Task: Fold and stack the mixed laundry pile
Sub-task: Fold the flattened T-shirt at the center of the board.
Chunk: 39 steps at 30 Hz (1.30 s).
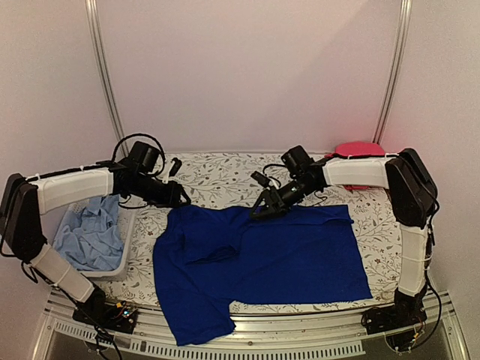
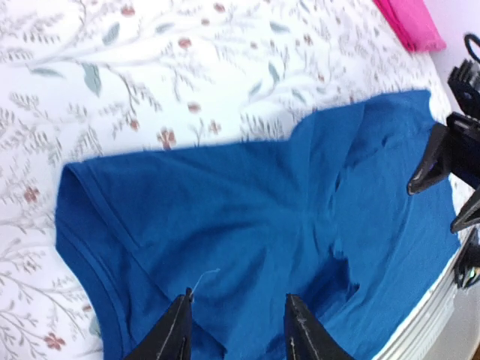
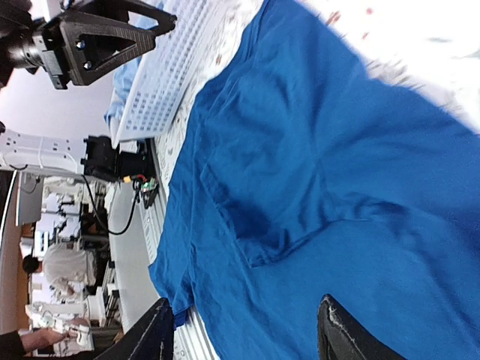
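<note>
A royal-blue shirt (image 1: 262, 255) lies spread on the floral table cover, one sleeve hanging over the front edge. My left gripper (image 1: 182, 196) hovers over the shirt's back left corner. In its wrist view the left gripper (image 2: 238, 300) is open, with blue cloth (image 2: 247, 210) beneath and nothing between the fingers. Above the shirt's back edge, my right gripper (image 1: 259, 208) hangs open over the blue fabric (image 3: 315, 172), and in its own wrist view the right gripper (image 3: 246, 301) holds nothing. A light-blue shirt (image 1: 90, 232) sits in the basket. A red-pink garment (image 1: 358, 148) lies at the back right.
The white perforated basket (image 1: 112, 268) stands at the table's left edge, beside the left arm. The floral table cover (image 1: 225, 172) shows behind the shirt. The table's metal front rail (image 1: 300, 315) runs just below the shirt's hem.
</note>
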Each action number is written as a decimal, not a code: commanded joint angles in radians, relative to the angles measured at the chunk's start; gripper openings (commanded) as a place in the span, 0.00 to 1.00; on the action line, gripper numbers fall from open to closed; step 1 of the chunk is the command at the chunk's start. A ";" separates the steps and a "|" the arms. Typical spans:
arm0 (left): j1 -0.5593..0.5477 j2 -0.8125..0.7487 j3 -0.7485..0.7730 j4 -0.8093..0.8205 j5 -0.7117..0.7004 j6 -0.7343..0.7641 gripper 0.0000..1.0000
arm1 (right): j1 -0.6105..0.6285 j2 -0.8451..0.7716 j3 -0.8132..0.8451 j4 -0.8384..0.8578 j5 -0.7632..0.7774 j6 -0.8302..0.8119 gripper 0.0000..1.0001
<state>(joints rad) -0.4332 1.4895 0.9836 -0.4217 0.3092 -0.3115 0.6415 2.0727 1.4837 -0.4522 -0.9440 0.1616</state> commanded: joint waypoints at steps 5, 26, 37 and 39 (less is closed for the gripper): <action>0.025 0.332 0.286 -0.011 -0.038 -0.064 0.37 | -0.302 -0.149 -0.089 -0.124 0.169 -0.043 0.64; 0.235 0.448 0.274 -0.071 -0.172 -0.147 0.36 | -0.489 -0.093 -0.124 -0.212 0.363 -0.064 0.64; -0.091 0.373 0.381 -0.021 -0.063 0.057 0.43 | -0.519 -0.288 -0.277 -0.226 0.459 -0.028 0.56; -0.133 0.408 0.401 -0.028 -0.060 0.070 0.42 | -0.540 -0.287 -0.282 -0.216 0.466 0.002 0.55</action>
<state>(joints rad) -0.4980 1.8469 1.3598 -0.4328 0.2092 -0.3122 0.1432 1.7794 1.2331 -0.6670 -0.5266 0.1200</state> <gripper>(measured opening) 0.426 0.557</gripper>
